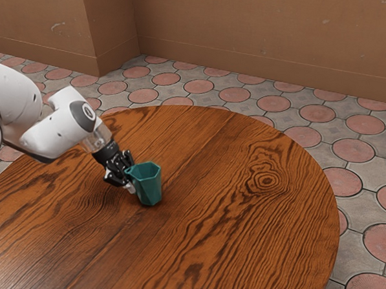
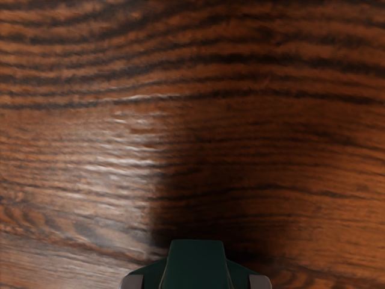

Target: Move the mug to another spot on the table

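A teal faceted mug point(image 1: 149, 183) stands near the middle left of the round wooden table point(image 1: 241, 205), leaning slightly, its open top facing up. My black gripper point(image 1: 129, 176) comes in from the exterior view's left and is shut on the mug's near side, at the rim or handle. In the wrist view the mug point(image 2: 195, 265) sits directly under my hand as a dark green block, with a grey fingertip point(image 2: 133, 282) on each side of it. Whether the mug's base touches the table or hangs just above it I cannot tell.
Bare wood grain spreads ahead of my hand, with wide free table surface toward the exterior view's right and front. The table's curved edge point(image 1: 335, 210) drops to a tiled floor point(image 1: 349, 127). Brown walls point(image 1: 251, 24) stand behind.
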